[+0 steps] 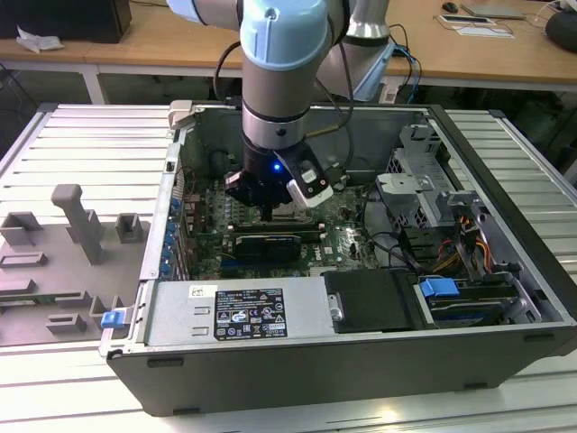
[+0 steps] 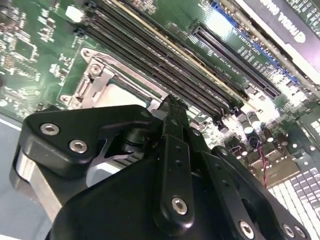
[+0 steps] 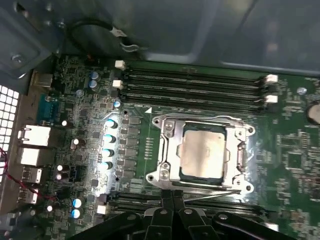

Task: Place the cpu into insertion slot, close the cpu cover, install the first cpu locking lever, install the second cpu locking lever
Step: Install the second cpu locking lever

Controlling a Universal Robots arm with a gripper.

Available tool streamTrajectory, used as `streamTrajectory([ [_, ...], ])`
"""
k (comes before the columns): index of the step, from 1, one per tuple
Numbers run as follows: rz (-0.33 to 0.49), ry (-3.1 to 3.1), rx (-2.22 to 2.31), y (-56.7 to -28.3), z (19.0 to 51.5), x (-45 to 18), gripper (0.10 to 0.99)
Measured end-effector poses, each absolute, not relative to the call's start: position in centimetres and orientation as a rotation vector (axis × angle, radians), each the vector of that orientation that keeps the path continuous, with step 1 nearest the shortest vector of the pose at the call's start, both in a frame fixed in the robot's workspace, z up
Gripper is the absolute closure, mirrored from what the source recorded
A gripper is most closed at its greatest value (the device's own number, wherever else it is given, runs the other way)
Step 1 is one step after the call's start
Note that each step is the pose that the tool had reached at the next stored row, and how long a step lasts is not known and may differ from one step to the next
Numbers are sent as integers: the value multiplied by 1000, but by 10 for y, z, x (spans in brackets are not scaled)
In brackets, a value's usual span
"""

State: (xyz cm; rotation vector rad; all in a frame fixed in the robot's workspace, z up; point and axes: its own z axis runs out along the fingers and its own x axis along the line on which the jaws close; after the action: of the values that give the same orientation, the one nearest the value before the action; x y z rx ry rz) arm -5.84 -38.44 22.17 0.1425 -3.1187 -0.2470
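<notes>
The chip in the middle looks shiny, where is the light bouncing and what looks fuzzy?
In the first wrist view the cpu gleams pale and the cpu cover glares white. In the second wrist view the hand is blurry up close, with bright glare on the board. In the exterior view a blue light glows on the arm.

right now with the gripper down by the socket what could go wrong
1. The gripper has its fingertips together at the cover's edge, beside a thin lever wire; a slip could bend it.
2. Memory slots and capacitors crowd the socket, so sideways drift might strike them.
3. The cpu sits exposed in the cover's window; a scrape could mark it.
</notes>
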Motion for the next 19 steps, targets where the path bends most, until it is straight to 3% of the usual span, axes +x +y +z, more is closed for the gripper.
streamTrajectory([
  [4,-263,-3117,145,-385,216,-59,980],
  [19,-467,-3103,146,-406,205,-67,980],
])
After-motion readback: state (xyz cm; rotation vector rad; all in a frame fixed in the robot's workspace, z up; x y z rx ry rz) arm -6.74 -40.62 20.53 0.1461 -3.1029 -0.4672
